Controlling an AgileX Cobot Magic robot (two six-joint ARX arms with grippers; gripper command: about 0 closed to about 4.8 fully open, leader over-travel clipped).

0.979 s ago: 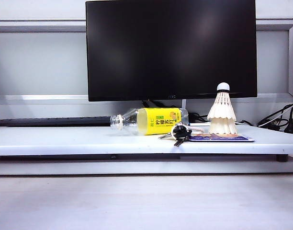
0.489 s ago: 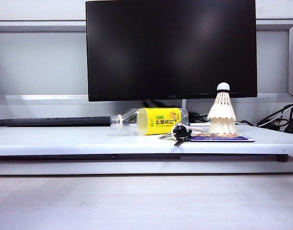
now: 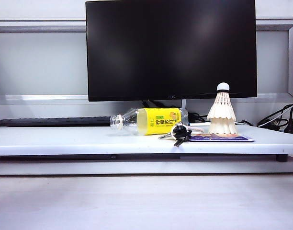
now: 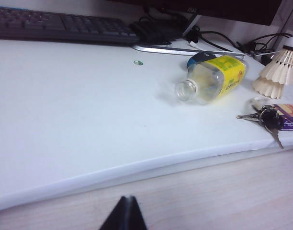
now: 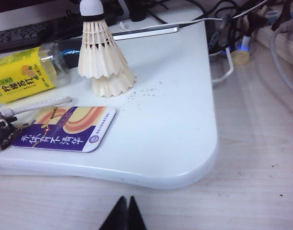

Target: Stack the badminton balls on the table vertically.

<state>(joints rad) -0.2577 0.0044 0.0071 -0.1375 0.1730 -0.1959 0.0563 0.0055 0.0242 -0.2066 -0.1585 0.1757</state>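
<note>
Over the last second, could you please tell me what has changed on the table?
Nothing visibly changed. The badminton balls stand stacked on the table, cork tip up, beside the bottle and keys. The left gripper and right gripper hang before the table edge, jaws shut, holding nothing.

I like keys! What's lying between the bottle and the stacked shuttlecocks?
A bunch of keys lies between bottle and shuttlecocks, in the exterior view.

White table (image 3: 65, 139) bearing stacked badminton balls (image 3: 222, 112), bottle (image 3: 149, 120), keys (image 3: 179, 132), card (image 3: 220, 138).
</note>
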